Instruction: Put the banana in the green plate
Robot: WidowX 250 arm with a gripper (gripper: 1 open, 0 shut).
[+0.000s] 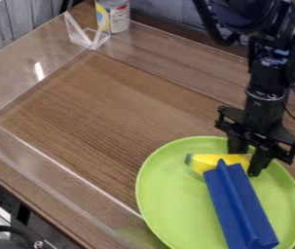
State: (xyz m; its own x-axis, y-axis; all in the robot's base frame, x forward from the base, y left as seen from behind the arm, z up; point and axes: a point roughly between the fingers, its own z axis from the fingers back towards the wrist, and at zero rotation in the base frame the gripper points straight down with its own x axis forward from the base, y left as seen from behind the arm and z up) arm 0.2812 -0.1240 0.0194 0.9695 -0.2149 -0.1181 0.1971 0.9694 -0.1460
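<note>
From here I see the green plate [176,204] cut off by the frame's bottom edge. On it, the blue block [242,206] partly hides the banana [209,161]. My gripper [250,163] is clenched at the banana; its fingertips are hard to make out.

so there's just the one camera view here, nothing to overlap with. it sits above the wooden tabletop [97,112] and looks down at a slant, close enough that the green plate [169,209] gets cut off at the bottom edge, with the can [112,15] up at the far end.
</note>
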